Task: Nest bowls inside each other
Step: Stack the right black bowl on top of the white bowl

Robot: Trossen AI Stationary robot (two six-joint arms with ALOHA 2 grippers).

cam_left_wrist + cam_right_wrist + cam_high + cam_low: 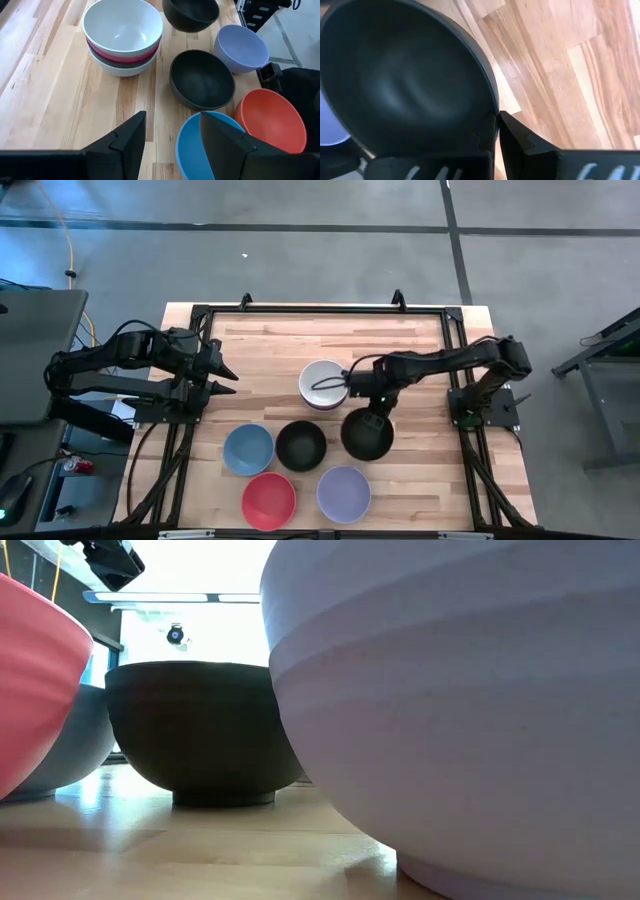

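On the counter (420,350), red bowl (268,500) and lavender bowl (344,493) sit nearest. Right fingers (496,131) pinch a black bowl (367,434) by its rim, at five o'clock from the white-topped stack (323,384). Left fingers (225,378) wait, spread, empty.

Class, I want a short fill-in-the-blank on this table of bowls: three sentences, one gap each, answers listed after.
1. The right hand is shut on the rim of a ____ bowl.
2. The top bowl of the stack is ____.
3. The left hand holds ____.

Missing words: black; white; nothing
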